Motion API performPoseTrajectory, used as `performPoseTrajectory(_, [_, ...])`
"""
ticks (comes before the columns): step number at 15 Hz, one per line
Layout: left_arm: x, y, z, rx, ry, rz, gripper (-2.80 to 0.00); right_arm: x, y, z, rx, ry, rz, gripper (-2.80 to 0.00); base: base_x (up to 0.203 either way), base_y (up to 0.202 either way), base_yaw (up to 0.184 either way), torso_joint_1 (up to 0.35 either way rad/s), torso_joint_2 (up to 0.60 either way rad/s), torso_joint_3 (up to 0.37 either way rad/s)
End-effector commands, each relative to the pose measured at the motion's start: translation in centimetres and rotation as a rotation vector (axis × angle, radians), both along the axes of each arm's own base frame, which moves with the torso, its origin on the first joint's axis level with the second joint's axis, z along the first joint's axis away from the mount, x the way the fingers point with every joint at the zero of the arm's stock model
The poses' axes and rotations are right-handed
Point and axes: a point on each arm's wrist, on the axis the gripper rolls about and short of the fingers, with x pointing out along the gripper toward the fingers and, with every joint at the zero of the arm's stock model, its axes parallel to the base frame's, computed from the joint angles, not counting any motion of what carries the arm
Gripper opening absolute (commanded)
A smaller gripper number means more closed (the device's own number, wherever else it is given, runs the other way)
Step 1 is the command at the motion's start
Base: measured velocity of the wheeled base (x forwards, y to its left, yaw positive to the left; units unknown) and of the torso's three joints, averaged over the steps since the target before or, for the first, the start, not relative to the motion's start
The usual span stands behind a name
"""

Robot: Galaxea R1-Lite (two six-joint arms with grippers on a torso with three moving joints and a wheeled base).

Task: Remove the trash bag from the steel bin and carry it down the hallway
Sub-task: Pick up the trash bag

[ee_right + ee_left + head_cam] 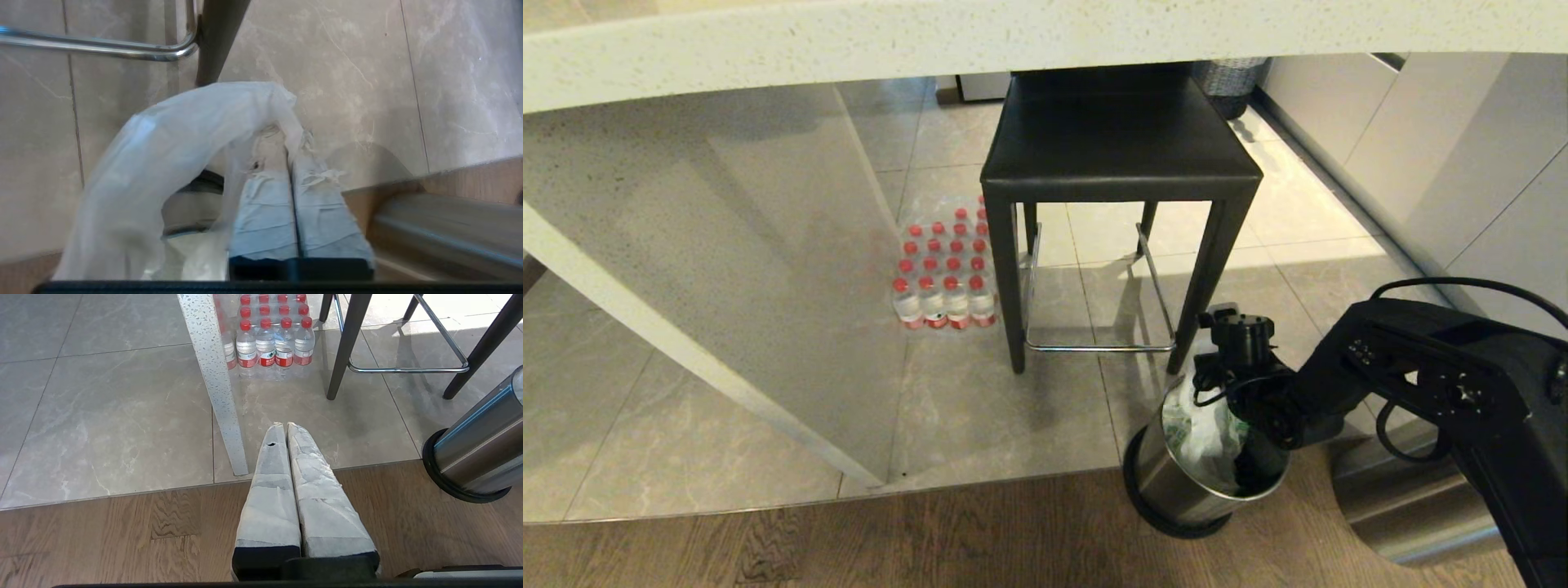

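the left claw hangs idle over the wood floor, fingers pressed together on nothing, the water bottles ahead of it. the right claw is clamped on a loop of the trash bag, which trails from it down into the steel bin just below, beside the stool.
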Motion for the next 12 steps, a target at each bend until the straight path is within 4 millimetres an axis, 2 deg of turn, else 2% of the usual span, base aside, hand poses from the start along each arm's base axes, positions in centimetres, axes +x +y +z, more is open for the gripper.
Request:
performPoseTrajectory(1, [0.0,0.0,0.0,0.0,-0.001,0.0,-2.8,0.0,0.0,0.5,0.002,-0.012,-0.003,-2.8,0.0,0.0,0.0,0.0,0.0,0.0])
performPoseTrajectory(5, [0.0,0.0,0.0,0.0,-0.001,0.0,-2.8,-1.5,-0.2,4.2,0.011,-0.012,0.0,-2.8,0.0,0.0,0.0,0.0,0.0,0.0])
performPoseTrajectory(8, [0.0,0.0,0.0,0.0,-0.001,0.0,-2.8,-3.7,-0.1,7.7,0.067,-0.012,0.018,-2.8,0.0,0.0,0.0,0.0,0.0,0.0])
performPoseTrajectory(12, [0.0,0.0,0.0,0.0,-0.001,0.0,-2.8,-6.7,0.4,10.6,0.119,0.009,0.033,-2.8,0.0,0.0,0.0,0.0,0.0,0.0])
